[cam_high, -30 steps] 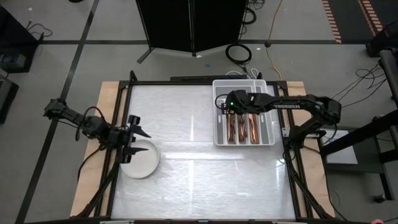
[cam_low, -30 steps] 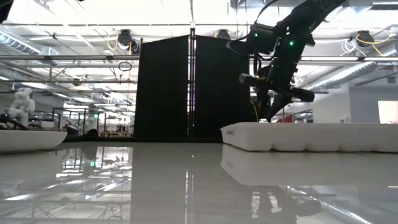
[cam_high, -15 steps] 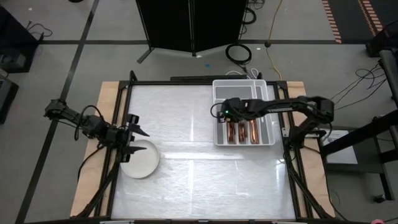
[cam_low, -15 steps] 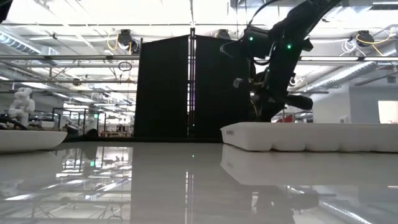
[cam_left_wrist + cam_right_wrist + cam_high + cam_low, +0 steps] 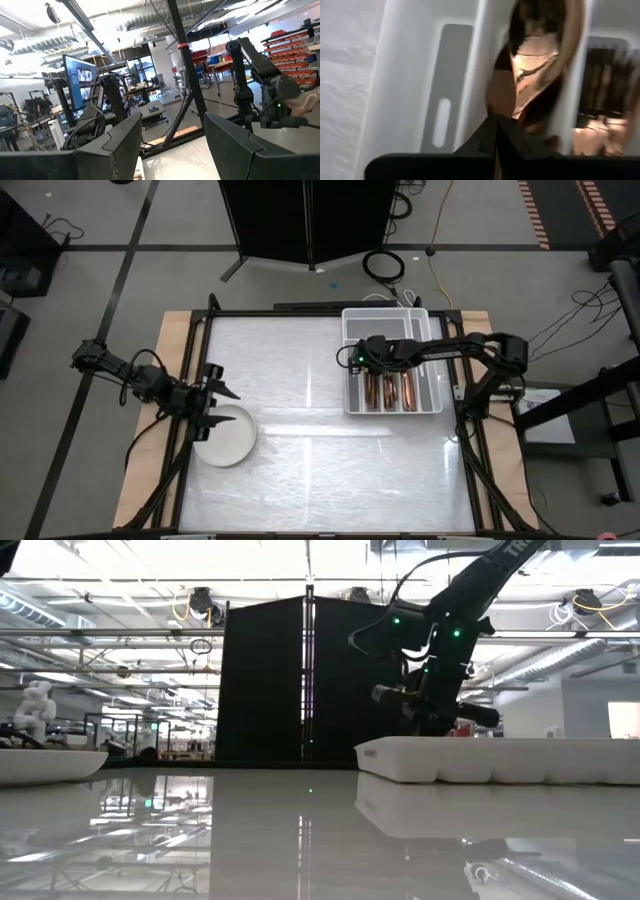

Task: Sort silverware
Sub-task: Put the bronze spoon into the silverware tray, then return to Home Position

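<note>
The copper silverware lies in the long compartments of the white tray at the table's far right. My right gripper points steeply down into the tray's left part, fingers shut. In the right wrist view its tips meet at a white divider, just in front of copper pieces. In the low view the tray's wall hides the tips. My left gripper hovers open over the far edge of the white plate at the left, holding nothing. My right gripper's shut fingertips come from above, slanting down into the tray beside the copper pieces. Nothing shows between the fingers. Whether the tips touch the silverware or the tray's bottom, I cannot tell.
The glossy white tabletop stretches between plate and tray. The tray's far section shows grey bottoms. A black panel stands beyond the far edge. The plate's rim shows at the low view's left.
My right gripper has sunk into the tray and shifted a little toward the table's left edge, its fingertips staying over the left compartments. The silverware, the tray and the plate have kept their places.
</note>
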